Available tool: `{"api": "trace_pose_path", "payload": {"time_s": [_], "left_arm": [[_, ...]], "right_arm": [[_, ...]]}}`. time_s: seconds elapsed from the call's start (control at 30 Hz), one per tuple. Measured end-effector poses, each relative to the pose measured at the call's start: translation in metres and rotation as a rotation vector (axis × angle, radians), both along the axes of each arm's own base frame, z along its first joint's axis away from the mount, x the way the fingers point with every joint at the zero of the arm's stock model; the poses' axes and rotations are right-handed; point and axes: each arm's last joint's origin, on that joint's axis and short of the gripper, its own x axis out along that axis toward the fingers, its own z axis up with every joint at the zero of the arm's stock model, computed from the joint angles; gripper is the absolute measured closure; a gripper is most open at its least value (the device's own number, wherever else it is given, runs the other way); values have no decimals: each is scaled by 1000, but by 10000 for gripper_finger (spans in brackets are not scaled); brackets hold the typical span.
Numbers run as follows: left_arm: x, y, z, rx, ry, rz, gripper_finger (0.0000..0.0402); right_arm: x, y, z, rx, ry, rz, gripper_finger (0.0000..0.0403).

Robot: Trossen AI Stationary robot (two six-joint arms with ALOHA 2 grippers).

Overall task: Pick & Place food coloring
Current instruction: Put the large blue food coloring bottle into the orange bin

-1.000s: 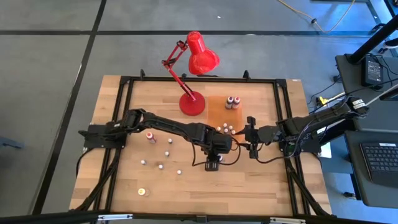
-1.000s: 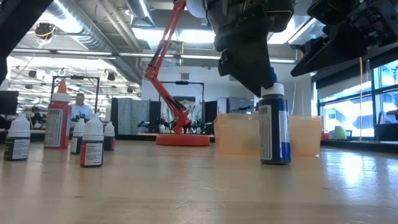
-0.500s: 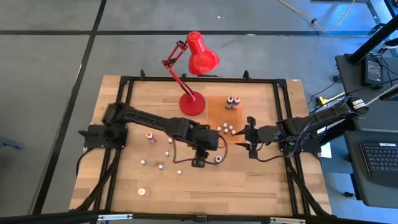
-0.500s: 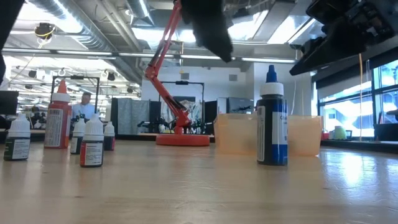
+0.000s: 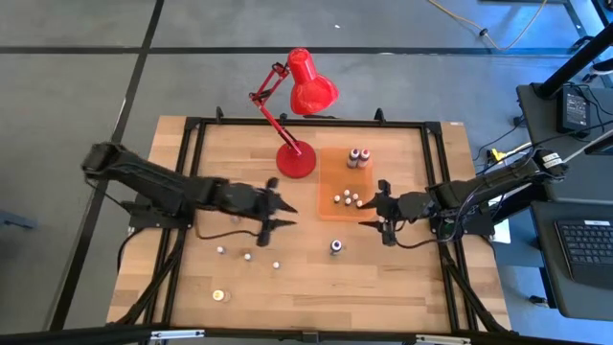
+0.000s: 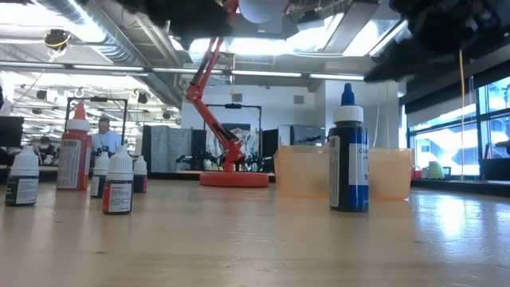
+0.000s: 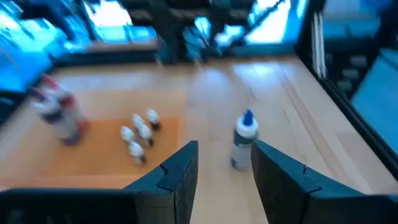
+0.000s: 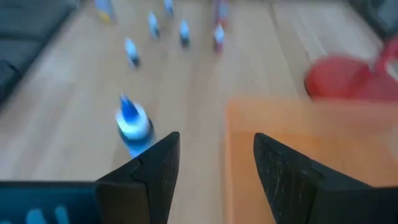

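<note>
1. Grey floor [image 5: 86, 86] all around, crossed by dark lines.
2. Wooden counter [image 5: 402, 287] sits in a black frame.
3. Off to the side, a dark desk carries a keyboard [image 5: 584, 251].
4. Ceiling strip lights [image 6: 199, 46] glow overhead; windows [image 6: 490, 127] bright at one side.
5. A person [image 6: 102, 135] sits far back.

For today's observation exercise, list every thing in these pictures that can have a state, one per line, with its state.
Blue bottle: upright on the table, capped, ungripped.
Two bottles: upright on the orange tray.
Red lamp: standing, head tilted.
Left gripper: open, empty.
Right gripper: open, empty.
</note>
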Motion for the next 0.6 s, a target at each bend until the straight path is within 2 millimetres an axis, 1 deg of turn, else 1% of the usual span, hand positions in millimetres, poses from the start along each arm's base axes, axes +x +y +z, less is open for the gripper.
{"api": "trace_pose_path", "payload": {"time_s": [0.13, 0.27, 0.33, 0.47, 0.53, 0.6], "left_arm": [[-35, 10, -1, 32, -187, 84, 258], [-65, 18, 1, 41, -332, 135, 258], [-79, 20, -1, 48, -355, 132, 258], [-99, 23, -10, 34, -376, 85, 259], [-106, 24, -15, 29, -384, 69, 258], [-113, 25, -23, 18, -384, 66, 257]], "right_arm": [[11, 7, 7, -27, -111, 112, 196], [30, 15, 12, -50, -93, 131, 196], [43, 19, 17, -59, -76, 135, 195], [68, 27, 30, -86, 51, 137, 175], [75, 29, 33, -110, 148, 140, 158], [83, 32, 37, -125, 210, 142, 140]]}}
